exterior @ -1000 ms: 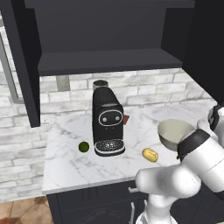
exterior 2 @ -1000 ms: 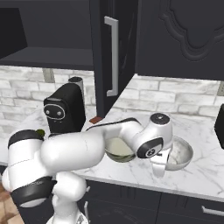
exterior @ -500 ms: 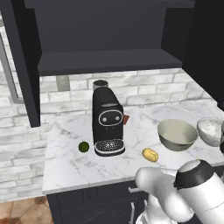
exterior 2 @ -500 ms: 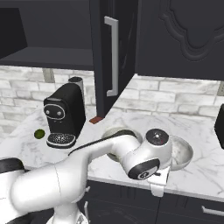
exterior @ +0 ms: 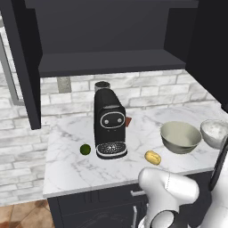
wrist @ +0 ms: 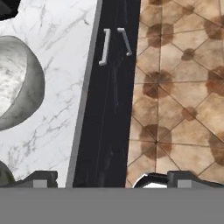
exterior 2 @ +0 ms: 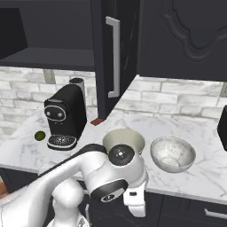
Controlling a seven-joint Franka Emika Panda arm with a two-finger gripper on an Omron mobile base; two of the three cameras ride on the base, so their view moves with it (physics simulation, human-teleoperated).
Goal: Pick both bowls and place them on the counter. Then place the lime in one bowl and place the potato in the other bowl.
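Bowls: we see the marbled bowl (exterior 2: 173,154) and the olive bowl (exterior 2: 123,140) side by side on the counter (exterior 2: 208,173).
Lime: lime (exterior: 85,149) left of the coffee machine (exterior: 109,123); potato (exterior: 152,157) near the counter's front edge.
Gripper: our gripper (wrist: 109,179) hangs wide open and empty past the counter edge, marbled bowl beside it.

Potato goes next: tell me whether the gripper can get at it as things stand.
Probably yes. The potato lies bare on the counter near its front edge, apart from the coffee machine and olive bowl; the gripper is open.
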